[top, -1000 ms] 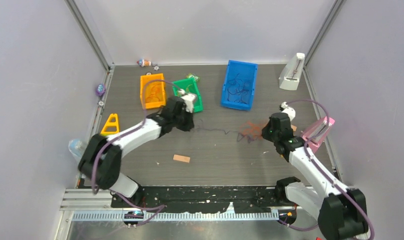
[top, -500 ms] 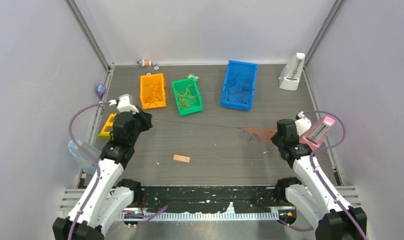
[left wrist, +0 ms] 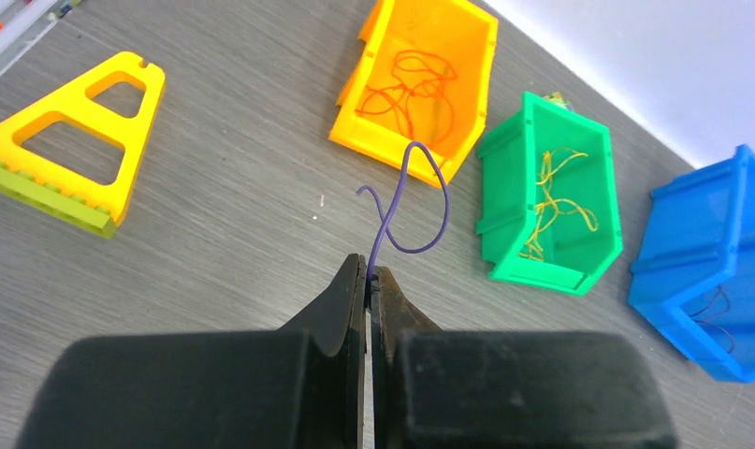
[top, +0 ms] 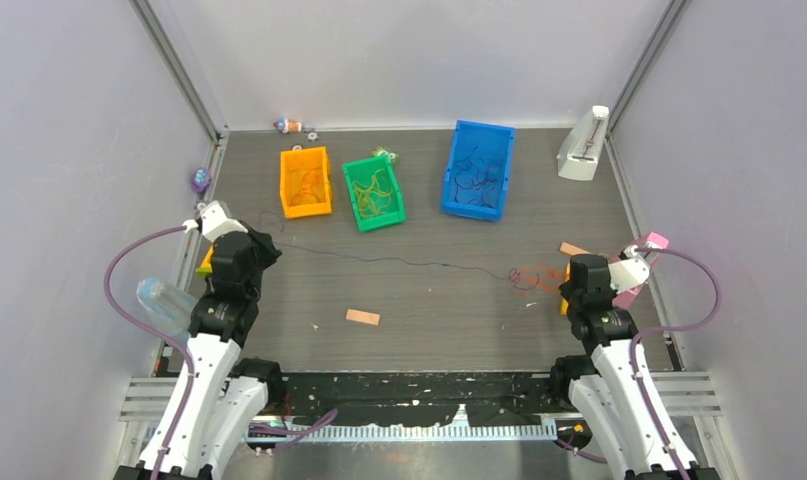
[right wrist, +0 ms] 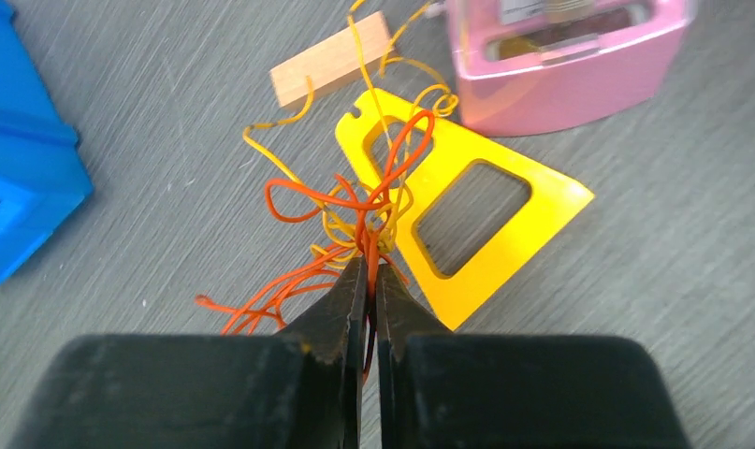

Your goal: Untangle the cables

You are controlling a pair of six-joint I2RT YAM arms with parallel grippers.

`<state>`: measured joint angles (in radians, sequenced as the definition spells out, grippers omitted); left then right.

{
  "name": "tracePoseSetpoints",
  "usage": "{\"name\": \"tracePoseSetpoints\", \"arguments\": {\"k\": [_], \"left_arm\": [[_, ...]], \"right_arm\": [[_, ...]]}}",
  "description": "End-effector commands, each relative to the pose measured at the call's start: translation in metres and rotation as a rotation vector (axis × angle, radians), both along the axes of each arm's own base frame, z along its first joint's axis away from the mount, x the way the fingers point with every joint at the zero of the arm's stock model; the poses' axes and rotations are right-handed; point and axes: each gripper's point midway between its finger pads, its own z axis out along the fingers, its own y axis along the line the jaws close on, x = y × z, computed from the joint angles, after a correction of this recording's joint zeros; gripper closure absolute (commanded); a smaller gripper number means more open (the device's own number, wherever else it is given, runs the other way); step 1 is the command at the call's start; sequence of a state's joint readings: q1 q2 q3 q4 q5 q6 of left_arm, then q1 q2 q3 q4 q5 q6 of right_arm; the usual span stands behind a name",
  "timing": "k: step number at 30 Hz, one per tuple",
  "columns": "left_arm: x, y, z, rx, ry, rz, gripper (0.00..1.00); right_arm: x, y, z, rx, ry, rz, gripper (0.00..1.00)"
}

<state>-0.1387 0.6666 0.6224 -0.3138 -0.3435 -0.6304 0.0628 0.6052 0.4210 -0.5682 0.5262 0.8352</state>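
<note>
My left gripper (left wrist: 367, 271) is shut on the end of a thin purple cable (left wrist: 413, 187). In the top view the left gripper (top: 261, 243) is at the table's left side, and the purple cable (top: 399, 261) runs stretched across the table to a tangle of orange and yellow cables (top: 535, 276) at the right. My right gripper (right wrist: 370, 267) is shut on that tangle of orange cables (right wrist: 331, 201), above a yellow triangle piece (right wrist: 504, 201). In the top view the right gripper (top: 567, 290) is near the right edge.
An orange bin (top: 305, 181), a green bin (top: 373, 192) and a blue bin (top: 477, 168) stand at the back, each holding cables. A pink holder (top: 641, 262), a white holder (top: 584, 143), a wooden block (top: 362, 317) and a yellow triangle (left wrist: 74, 150) lie about.
Both arms pulled apart: the left gripper moved left and nearer with the purple cable, the right moved right and nearer with the tangle. The cable now lies stretched between them.
</note>
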Motion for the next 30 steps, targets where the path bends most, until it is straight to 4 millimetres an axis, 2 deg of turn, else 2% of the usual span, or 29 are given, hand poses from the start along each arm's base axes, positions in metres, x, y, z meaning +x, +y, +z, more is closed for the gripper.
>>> {"name": "tracePoseSetpoints", "arguments": {"k": [1, 3, 4, 5, 6, 7, 8, 10, 11, 12, 13, 14, 15, 16, 17, 19, 20, 21, 22, 23, 24, 25, 26, 30], "left_arm": [[0.01, -0.02, 0.05, -0.034, -0.163, -0.118, 1.0], [0.014, -0.043, 0.061, -0.047, -0.18, -0.25, 1.0], [0.015, -0.06, 0.069, -0.063, -0.193, -0.347, 1.0], [0.015, -0.073, 0.076, -0.074, -0.198, -0.421, 1.0], [0.016, -0.083, 0.081, -0.084, -0.194, -0.477, 1.0], [0.015, -0.094, 0.087, -0.089, -0.192, -0.533, 1.0], [0.016, -0.103, 0.093, -0.093, -0.188, -0.584, 1.0], [0.014, -0.12, 0.106, -0.105, -0.188, -0.663, 1.0], [0.013, -0.127, 0.11, -0.108, -0.189, -0.689, 1.0], [0.012, -0.133, 0.115, -0.11, -0.192, -0.713, 1.0], [0.011, -0.138, 0.118, -0.109, -0.192, -0.732, 1.0], [0.01, -0.141, 0.123, -0.107, -0.195, -0.745, 1.0], [0.009, -0.143, 0.129, -0.103, -0.201, -0.756, 1.0], [0.008, -0.144, 0.134, -0.099, -0.203, -0.762, 1.0], [0.006, -0.144, 0.138, -0.095, -0.201, -0.769, 1.0], [0.004, -0.144, 0.15, -0.079, -0.208, -0.78, 1.0], [0.003, -0.144, 0.158, -0.073, -0.212, -0.784, 1.0], [0.002, -0.145, 0.165, -0.069, -0.217, -0.791, 1.0], [0.001, -0.146, 0.173, -0.066, -0.226, -0.805, 1.0], [-0.001, -0.147, 0.181, -0.064, -0.237, -0.814, 1.0], [-0.001, -0.148, 0.188, -0.065, -0.244, -0.822, 1.0], [-0.003, -0.15, 0.197, -0.065, -0.256, -0.832, 1.0], [-0.003, -0.151, 0.205, -0.067, -0.265, -0.842, 1.0], [-0.007, -0.165, 0.236, -0.129, -0.301, -0.911, 1.0]], "right_arm": [[0.019, 0.031, 0.001, 0.008, -0.001, 0.264, 0.9], [0.026, 0.051, 0.002, 0.028, 0.007, 0.406, 0.75], [0.03, 0.056, 0.004, 0.033, 0.0, 0.443, 0.5], [0.031, 0.064, 0.003, 0.04, 0.008, 0.506, 0.35], [0.035, 0.07, 0.007, 0.042, -0.015, 0.544, 0.13], [0.039, 0.085, 0.014, 0.048, -0.058, 0.649, 0.08], [0.041, 0.092, 0.019, 0.035, -0.076, 0.711, 0.0], [0.044, 0.118, 0.037, 0.045, -0.137, 0.87, 0.04], [0.049, 0.123, 0.051, 0.032, -0.141, 0.891, 0.04], [0.051, 0.13, 0.054, -0.013, -0.12, 0.919, 0.05], [0.056, 0.134, 0.073, -0.051, -0.141, 0.932, 0.05], [0.058, 0.141, 0.078, -0.114, -0.133, 0.948, 0.05], [0.062, 0.145, 0.094, -0.145, -0.162, 0.955, 0.05], [0.062, 0.156, 0.098, -0.174, -0.169, 0.996, 0.05], [0.066, 0.166, 0.112, -0.183, -0.218, 1.031, 0.05], [0.064, 0.198, 0.122, -0.168, -0.292, 1.177, 0.04], [0.062, 0.214, 0.118, -0.144, -0.297, 1.261, 0.04], [0.064, 0.225, 0.122, -0.142, -0.333, 1.297, 0.03], [0.066, 0.234, 0.111, -0.131, -0.31, 1.339, 0.03], [0.068, 0.243, 0.112, -0.135, -0.33, 1.364, 0.02], [0.074, 0.248, 0.098, -0.132, -0.291, 1.377, 0.02], [0.078, 0.254, 0.098, -0.133, -0.315, 1.384, 0.01], [0.082, 0.26, 0.082, -0.116, -0.281, 1.403, 0.0], [0.095, 0.288, 0.057, -0.092, -0.26, 1.481, 0.0]]}}
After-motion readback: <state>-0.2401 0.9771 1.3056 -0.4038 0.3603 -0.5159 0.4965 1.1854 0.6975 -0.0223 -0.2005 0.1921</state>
